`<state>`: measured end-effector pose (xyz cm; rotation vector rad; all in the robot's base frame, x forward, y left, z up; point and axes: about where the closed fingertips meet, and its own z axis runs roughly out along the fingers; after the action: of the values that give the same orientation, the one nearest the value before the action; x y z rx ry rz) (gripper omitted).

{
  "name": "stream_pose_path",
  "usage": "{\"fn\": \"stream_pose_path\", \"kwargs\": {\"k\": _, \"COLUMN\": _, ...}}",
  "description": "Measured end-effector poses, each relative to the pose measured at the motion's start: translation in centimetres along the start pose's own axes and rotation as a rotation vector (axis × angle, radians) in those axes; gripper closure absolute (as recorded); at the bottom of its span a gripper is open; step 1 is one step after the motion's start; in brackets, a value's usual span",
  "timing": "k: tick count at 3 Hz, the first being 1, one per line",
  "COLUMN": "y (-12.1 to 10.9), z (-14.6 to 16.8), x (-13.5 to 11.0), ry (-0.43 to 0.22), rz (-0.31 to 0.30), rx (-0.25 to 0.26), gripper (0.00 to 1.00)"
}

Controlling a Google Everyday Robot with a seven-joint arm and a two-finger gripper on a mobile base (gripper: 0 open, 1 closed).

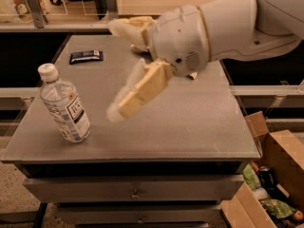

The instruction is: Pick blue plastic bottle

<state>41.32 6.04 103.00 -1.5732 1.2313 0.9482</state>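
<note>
The blue plastic bottle [65,106] stands slightly tilted near the front left of the grey table [190,122]. It is clear, with a white cap and a white label bearing a dark square mark. My gripper [114,69] hangs above the table's middle, to the right of the bottle and above its height. It is open and empty, with one cream finger [142,89] pointing down-left towards the bottle and the other finger [128,25] higher up. The gripper and the bottle are apart.
A small dark flat wrapper [86,56] lies at the back left of the table. My white arm [223,25] covers the back right, hiding the snack bag there. An open cardboard box [280,175] with clutter stands on the floor at the right. Drawers sit under the tabletop.
</note>
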Motion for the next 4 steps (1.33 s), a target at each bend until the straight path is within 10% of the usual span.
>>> {"fn": "stream_pose_path", "kwargs": {"k": 3, "y": -1.4, "z": 12.6, "x": -3.8, "ry": -0.033, "rz": 0.093, "rx": -0.071, "gripper": 0.00}}
{"fn": "stream_pose_path", "kwargs": {"k": 4, "y": -1.3, "z": 12.5, "x": -3.9, "ry": -0.031, "rz": 0.088, "rx": -0.071, "gripper": 0.00}}
